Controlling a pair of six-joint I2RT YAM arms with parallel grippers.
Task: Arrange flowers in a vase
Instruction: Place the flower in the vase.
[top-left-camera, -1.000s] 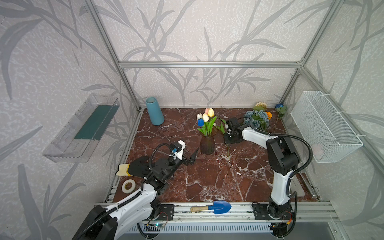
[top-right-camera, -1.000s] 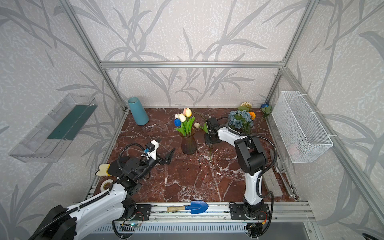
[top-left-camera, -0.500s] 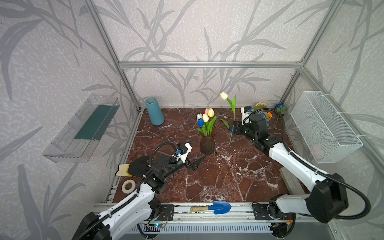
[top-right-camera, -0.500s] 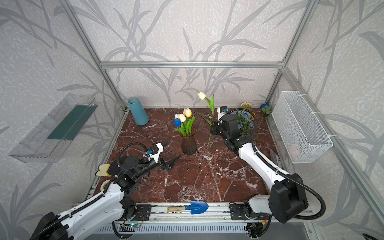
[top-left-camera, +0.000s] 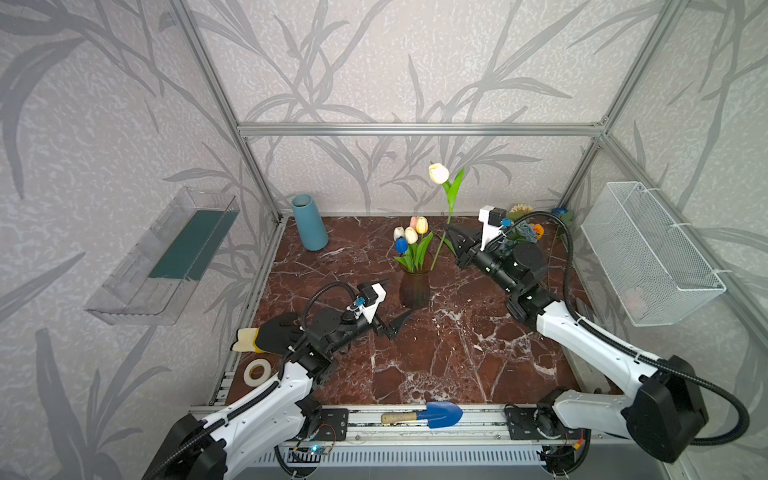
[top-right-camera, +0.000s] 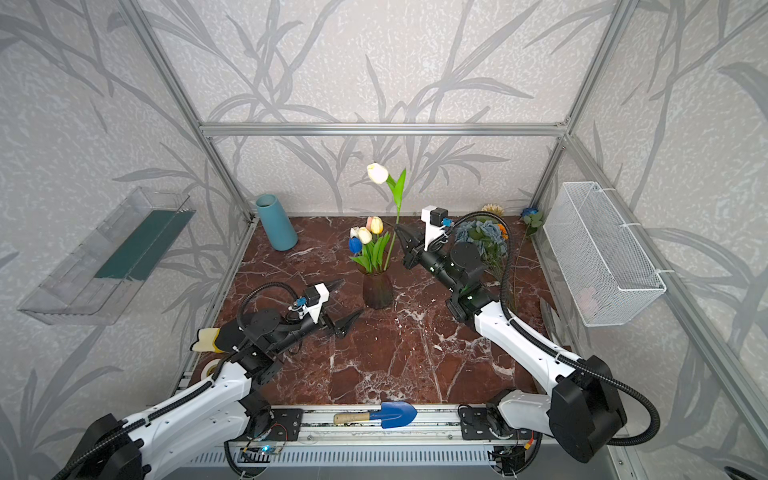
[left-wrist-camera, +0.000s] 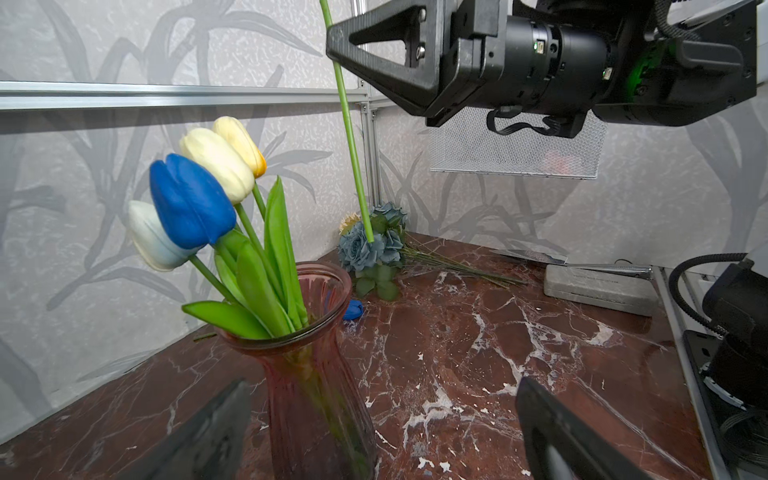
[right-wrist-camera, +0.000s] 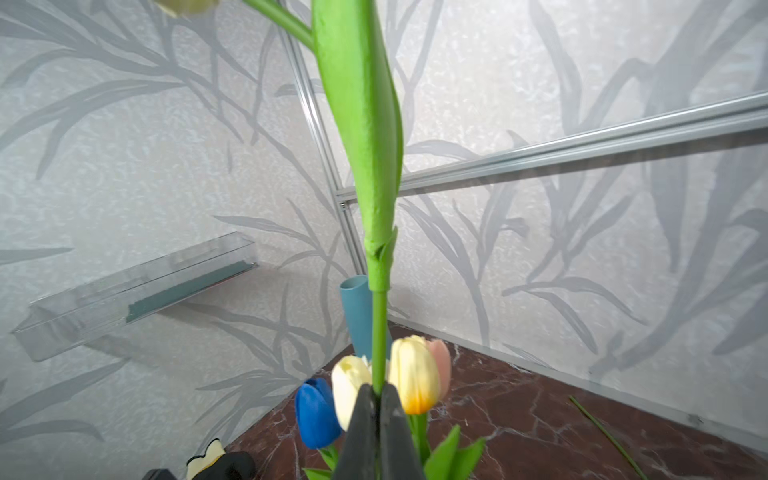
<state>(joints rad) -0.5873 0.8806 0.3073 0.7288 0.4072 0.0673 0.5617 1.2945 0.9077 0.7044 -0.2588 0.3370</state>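
Now | right gripper (right-wrist-camera: 376, 394) pinches white tulip (top-left-camera: 439, 173) stem (upright) near vase (top-left-camera: 414, 287) | left gripper (top-right-camera: 351, 296) agape

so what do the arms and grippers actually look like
The left arm and right arm match: white shell links, black joints. The left gripper and right gripper have black triangular fingers. A ribbed black cable loops along each, and a white camera bracket sits at each wrist.
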